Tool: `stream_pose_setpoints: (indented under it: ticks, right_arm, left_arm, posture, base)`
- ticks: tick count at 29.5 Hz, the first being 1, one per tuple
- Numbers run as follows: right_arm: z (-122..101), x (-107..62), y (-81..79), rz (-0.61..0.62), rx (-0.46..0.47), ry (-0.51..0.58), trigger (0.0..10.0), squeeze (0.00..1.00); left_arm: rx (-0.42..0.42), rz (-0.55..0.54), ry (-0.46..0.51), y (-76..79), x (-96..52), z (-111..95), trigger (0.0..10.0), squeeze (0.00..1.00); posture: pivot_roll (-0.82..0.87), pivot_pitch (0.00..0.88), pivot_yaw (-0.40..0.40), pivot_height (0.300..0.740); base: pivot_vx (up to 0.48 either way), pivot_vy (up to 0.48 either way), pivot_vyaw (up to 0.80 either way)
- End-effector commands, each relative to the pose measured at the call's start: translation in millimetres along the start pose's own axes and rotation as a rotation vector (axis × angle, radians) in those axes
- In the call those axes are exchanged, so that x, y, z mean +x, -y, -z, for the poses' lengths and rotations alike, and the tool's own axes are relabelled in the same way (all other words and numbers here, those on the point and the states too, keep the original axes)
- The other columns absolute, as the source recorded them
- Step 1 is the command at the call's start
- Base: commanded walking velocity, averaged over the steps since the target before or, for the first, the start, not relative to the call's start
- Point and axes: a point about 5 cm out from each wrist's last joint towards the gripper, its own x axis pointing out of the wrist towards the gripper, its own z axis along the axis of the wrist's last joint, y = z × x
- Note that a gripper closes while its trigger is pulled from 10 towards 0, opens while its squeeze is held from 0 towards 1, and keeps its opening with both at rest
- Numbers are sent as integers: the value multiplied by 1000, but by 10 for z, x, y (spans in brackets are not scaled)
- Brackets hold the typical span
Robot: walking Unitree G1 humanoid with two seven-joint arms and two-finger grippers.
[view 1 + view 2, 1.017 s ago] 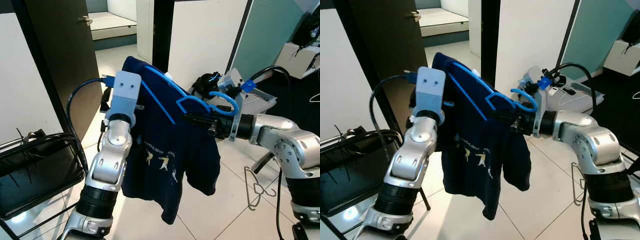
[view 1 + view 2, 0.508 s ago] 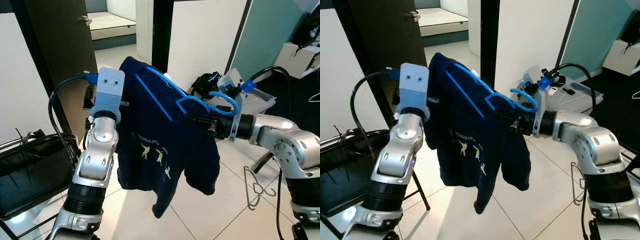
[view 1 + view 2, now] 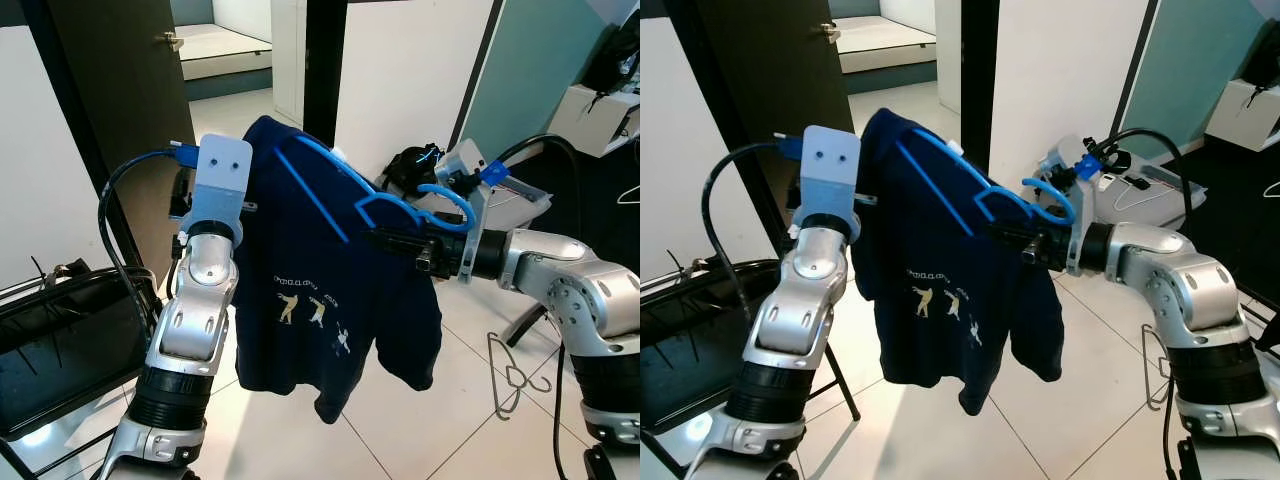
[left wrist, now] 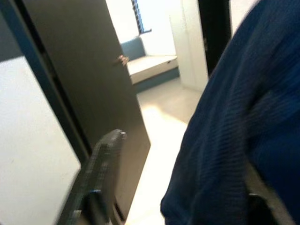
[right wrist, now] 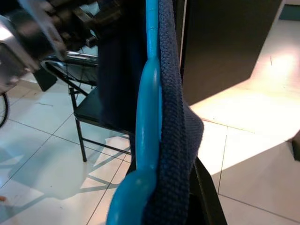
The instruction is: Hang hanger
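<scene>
Two shiny silver metal arms with round joints, ribbed black rings near the left arm's base [image 3: 165, 405], light blue plastic wrist block with two small screw holes [image 3: 222, 182], looping black cable with blue plug [image 3: 120, 215], black cable over right silver arm [image 3: 560, 275], black right gripper [image 3: 395, 241]

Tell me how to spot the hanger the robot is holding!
Look between the robot's two silver arms, where a dark blue shirt hangs in the air. The hanger runs along the shirt's top, pinched by the right gripper. It is bright blue plastic, unlike the thin wire hanger lying on the floor.
</scene>
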Motion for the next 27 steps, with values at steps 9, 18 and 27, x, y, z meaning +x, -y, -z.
stream_pose_setpoints:
  ticks: [9, 18, 27]
  right_arm:
    - [-41, 10, 54, 46, -16, 15, 0, 0]
    - [-6, 50, 135, 115, 6, 0, 0, 0]
    - [-29, 142, 188, 190, 40, 44, 0, 0]
  left_arm:
    - [-17, 31, 120, 37, -45, -249, 0, 196]
    - [2, 55, 189, 45, -64, -379, 0, 180]
    - [-61, 218, 203, 329, -183, -412, 0, 161]
  posture:
    - [-33, 0, -20, 740]
    - [-28, 0, -23, 740]
    - [-28, 0, -26, 740]
  base:
    - [0, 0, 0]
    - [0, 0, 0]
    - [0, 0, 0]
